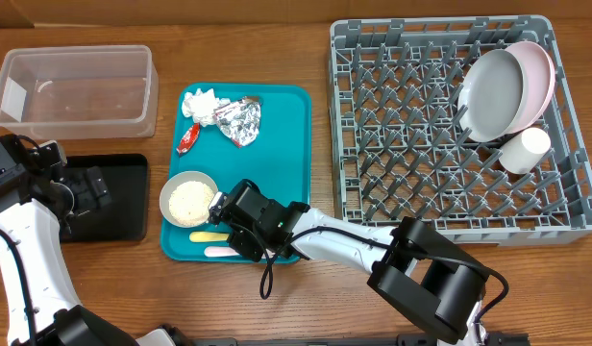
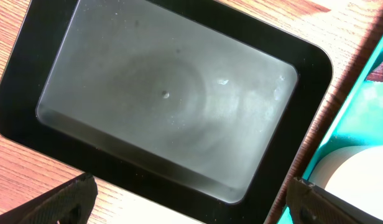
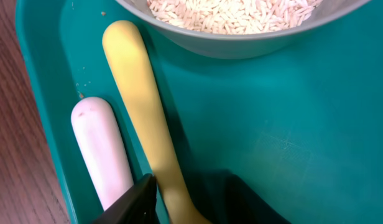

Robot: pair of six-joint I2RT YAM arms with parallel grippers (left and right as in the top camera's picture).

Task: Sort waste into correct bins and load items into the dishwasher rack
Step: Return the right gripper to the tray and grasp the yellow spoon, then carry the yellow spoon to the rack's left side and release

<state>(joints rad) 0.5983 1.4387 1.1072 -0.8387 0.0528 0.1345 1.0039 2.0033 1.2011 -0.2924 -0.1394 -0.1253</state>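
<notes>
Right wrist view: yellow spoon (image 3: 138,106) handle straddled by right gripper (image 3: 191,196) at near edge of teal tray (image 3: 266,137); whether clamped cannot be told. White fork (image 3: 101,149) laid just beside spoon. Rice (image 3: 229,12) seen in small grey bowl (image 3: 241,45). Left gripper (image 2: 191,193) spread wide above black tray (image 2: 30,37).

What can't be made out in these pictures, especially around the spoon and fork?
Bowl end of the yellow spoon and tines of the white fork: under the right gripper overhead; cut off by the bottom edge in the right wrist view.
Whether the right gripper pinches the spoon: fingertips barely in frame.
The pink plate: overhead, mostly behind the grey dish.
The black tray: overhead, partly under the left gripper.
</notes>
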